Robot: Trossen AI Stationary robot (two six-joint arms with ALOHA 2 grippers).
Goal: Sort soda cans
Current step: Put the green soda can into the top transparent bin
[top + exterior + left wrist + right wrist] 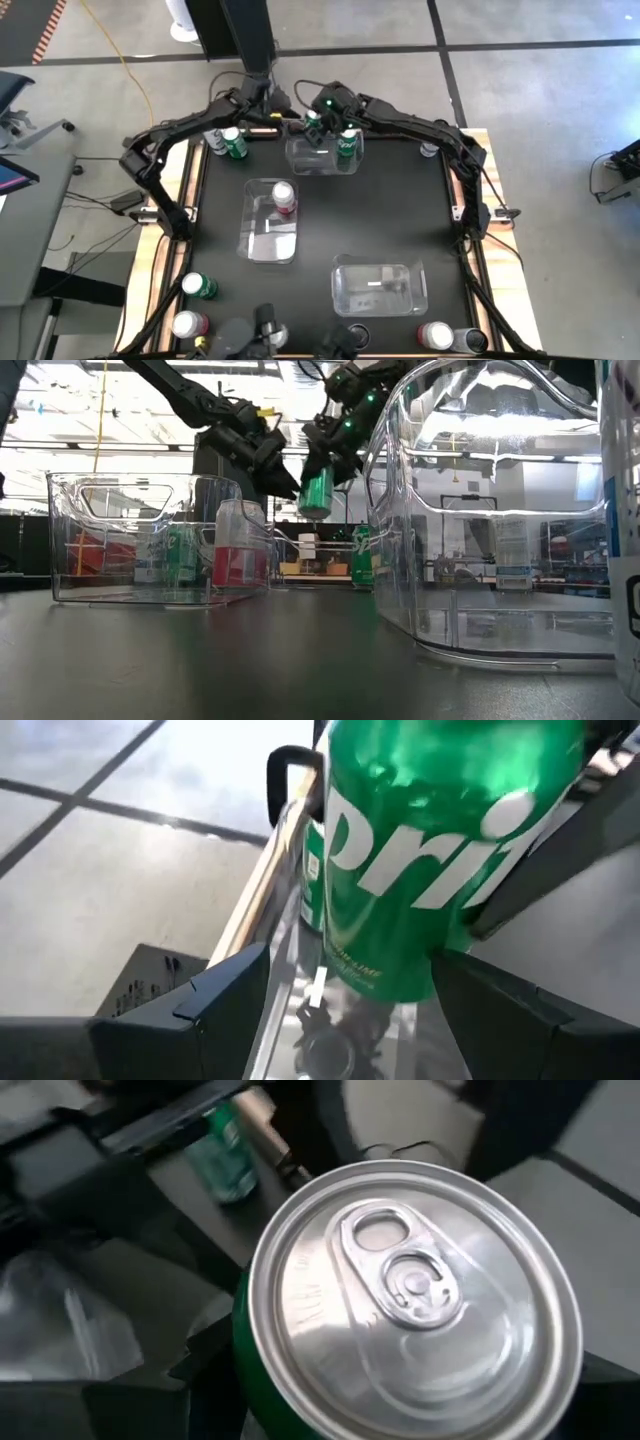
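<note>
Overhead, reading left to right: loose cans (pixel 200 287) wait at the near-left corner of the surface (pixel 400 220), and one silver and one green can (pixel 233 143) stand at the far-left edge. The left hand (pixel 287 482) hovers at the far edge, just beside the airborne green can (pixel 318 492); whether it grips that can or merely flanks it cannot be told. A clear bin (pixel 255 245) left of centre holds one red can (pixel 285 198). The far bin (pixel 300 160) holds one green can (pixel 347 145). The right hand (pixel 322 118), coming from above, is clenched on the top of the raised green can, which hangs upright over the far bin's left part, clear of the surface. A third bin (pixel 345 290) lies near-right, with more cans (pixel 435 335) at the near-right corner.

Step in hand, by judgement: placing a green can with its like in the far bin. The next move calls for a straight descent inside the bin walls, clear of the can already there, then release with the can upright.
</note>
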